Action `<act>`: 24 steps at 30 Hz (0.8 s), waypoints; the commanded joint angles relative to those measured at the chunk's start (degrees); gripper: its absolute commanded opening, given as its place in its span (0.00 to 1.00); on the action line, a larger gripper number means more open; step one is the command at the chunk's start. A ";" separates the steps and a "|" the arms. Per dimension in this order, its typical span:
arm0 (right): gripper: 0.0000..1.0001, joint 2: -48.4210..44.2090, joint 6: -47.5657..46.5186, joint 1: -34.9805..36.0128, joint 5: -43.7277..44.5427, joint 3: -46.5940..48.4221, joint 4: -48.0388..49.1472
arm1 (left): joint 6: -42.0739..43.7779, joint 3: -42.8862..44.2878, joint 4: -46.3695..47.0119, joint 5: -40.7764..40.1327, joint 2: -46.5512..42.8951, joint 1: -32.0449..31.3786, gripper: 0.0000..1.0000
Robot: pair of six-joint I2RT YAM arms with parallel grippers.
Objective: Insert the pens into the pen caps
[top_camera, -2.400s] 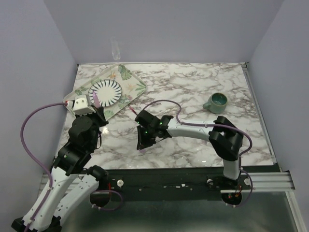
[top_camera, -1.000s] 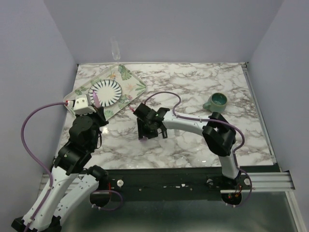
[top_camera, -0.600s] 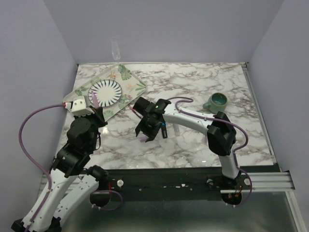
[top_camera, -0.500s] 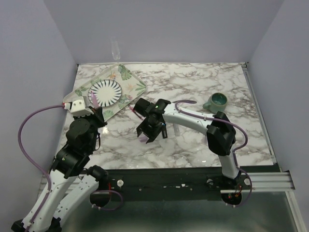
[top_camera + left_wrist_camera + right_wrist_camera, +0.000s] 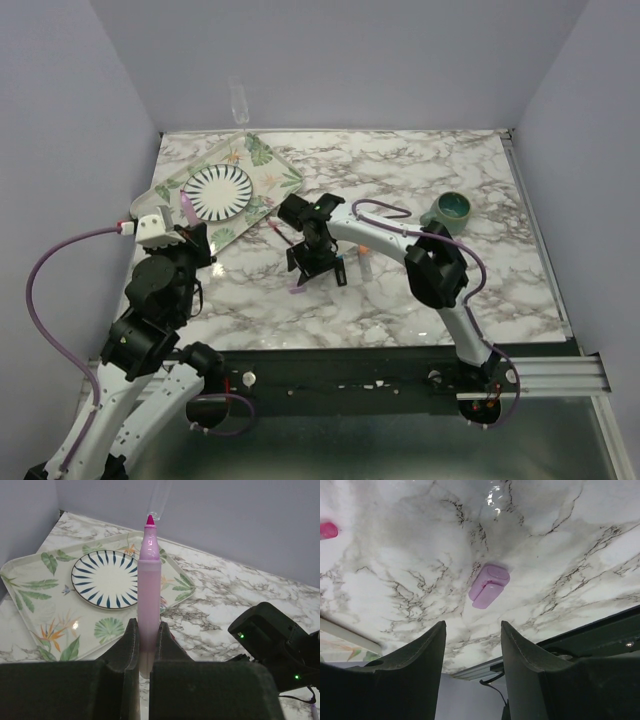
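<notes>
Purple cap (image 5: 489,586) lying flat on marble worktop (image 5: 560,540), just ahead of right jaws. These are half open, nothing held. Cap sits on gap line, beyond fingertips (image 5: 437,630). Its long axis is slanted across gap, not square to it. Right arm nearer.

Pink pen (image 5: 149,590) is clamped upright in closed left jaws, tip up, well apart at left near tray (image 5: 285,178).

Against earliest top view: right wrist swung back toward tray, elbow drawn in. Purple cap and small orange cap (image 5: 365,250) are now uncovered.
</notes>
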 commanded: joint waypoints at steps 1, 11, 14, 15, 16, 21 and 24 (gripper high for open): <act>0.55 2.15 5.60 -0.17 -1.38 -0.38 -3.87 | -0.46 -0.77 1.92 0.87 -1.04 -0.36 0.00; 0.55 4.61 5.25 -0.17 -3.76 -1.61 -3.44 | -0.20 -0.86 1.92 0.26 -2.27 -1.15 0.00; 0.55 5.58 5.87 -0.25 -3.67 -1.44 -2.64 | -0.20 -0.86 1.74 0.08 -2.63 -1.42 0.00; 0.55 5.84 6.13 -0.25 -2.54 -1.18 -2.46 | -0.20 -0.86 1.83 0.08 -2.63 -1.42 0.00; 0.55 6.11 6.22 -0.52 -2.18 -0.65 -1.94 | -0.11 -0.86 1.83 -0.01 -2.63 -1.51 0.00; 0.54 8.39 7.27 -0.61 -2.08 1.11 -3.33 | -0.02 -0.95 1.74 0.08 -2.71 -1.86 0.00; 0.53 9.18 6.75 -0.61 -1.57 0.76 -3.95 | -0.02 -0.95 1.83 -0.09 -2.80 -1.86 0.00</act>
